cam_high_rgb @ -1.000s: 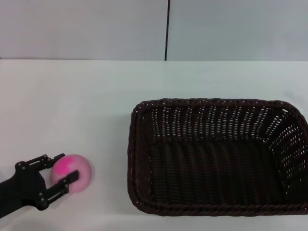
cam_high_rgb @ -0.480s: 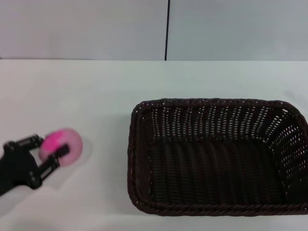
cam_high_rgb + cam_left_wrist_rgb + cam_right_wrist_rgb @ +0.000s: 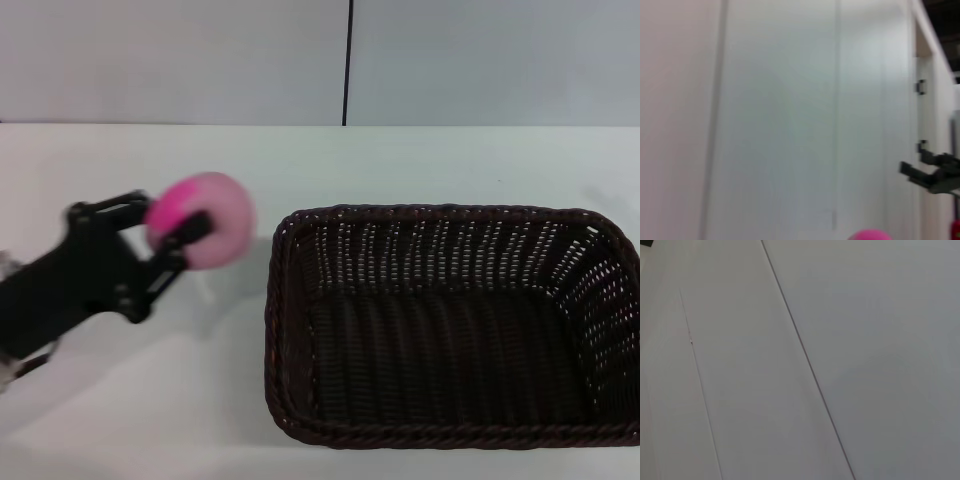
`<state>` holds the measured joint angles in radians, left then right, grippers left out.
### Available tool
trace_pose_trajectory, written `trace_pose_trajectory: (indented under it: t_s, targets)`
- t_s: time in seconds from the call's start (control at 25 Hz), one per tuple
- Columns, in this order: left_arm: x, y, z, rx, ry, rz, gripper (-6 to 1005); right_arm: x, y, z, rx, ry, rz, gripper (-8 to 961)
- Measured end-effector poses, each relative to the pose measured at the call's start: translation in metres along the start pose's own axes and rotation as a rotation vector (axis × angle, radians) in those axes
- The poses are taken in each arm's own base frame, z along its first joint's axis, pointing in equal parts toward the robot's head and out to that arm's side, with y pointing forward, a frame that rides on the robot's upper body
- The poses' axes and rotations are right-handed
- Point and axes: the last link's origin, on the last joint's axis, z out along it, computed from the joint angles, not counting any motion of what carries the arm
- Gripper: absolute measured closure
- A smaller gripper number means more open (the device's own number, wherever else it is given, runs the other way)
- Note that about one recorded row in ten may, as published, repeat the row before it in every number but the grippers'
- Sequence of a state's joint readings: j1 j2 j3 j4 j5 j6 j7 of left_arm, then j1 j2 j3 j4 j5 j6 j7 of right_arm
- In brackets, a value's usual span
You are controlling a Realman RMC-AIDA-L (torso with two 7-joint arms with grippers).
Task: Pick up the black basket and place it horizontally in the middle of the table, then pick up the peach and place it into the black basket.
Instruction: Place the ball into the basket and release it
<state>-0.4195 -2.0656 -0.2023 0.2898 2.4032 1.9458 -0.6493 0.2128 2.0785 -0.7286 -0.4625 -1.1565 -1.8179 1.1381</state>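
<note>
The peach [image 3: 218,236], pale pink with a magenta patch, is held in my left gripper [image 3: 172,217], which is shut on it and carries it in the air above the white table [image 3: 430,165], just left of the black basket's far left corner. The black basket [image 3: 450,320], a large dark woven rectangle, lies lengthwise across the table at centre right and holds nothing. A sliver of the peach [image 3: 870,235] shows in the left wrist view. My right gripper [image 3: 932,172] shows only as a small dark shape far off in that view.
A pale wall with a dark vertical seam [image 3: 348,60] runs behind the table. Bare tabletop lies to the left of and behind the basket. The right wrist view shows only pale panels.
My left gripper has lifted the peach off the table's front left and carried it up and to the right, toward the basket. The basket has not moved.
</note>
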Motion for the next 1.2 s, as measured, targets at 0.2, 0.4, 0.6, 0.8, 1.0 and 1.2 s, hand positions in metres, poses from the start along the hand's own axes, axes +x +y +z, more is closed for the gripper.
trace_pose_trajectory:
  t_s: [0.2,0.4,0.6,0.8,1.0,1.2]
  targets:
    - [-0.007,0.010,0.028,-0.083,0.018,0.029,740,0.001,0.000,0.000,0.010,-0.015,0.009,326]
    - [-0.016,0.024,0.053,-0.106,0.047,0.010,760,-0.001,-0.001,0.001,0.011,-0.028,-0.013,326]
    - [-0.028,0.038,0.070,-0.090,0.031,-0.053,798,-0.001,-0.001,0.002,0.007,-0.030,-0.016,326]
    - [-0.034,0.048,0.075,-0.158,-0.004,-0.059,672,-0.002,-0.003,0.004,0.014,-0.035,-0.031,326]
    - [-0.033,0.052,0.078,-0.182,0.000,-0.072,456,-0.005,-0.006,0.005,0.023,-0.047,-0.047,326]
    - [-0.035,0.050,0.078,-0.171,-0.018,-0.064,269,-0.005,-0.007,0.003,0.035,-0.050,-0.056,326]
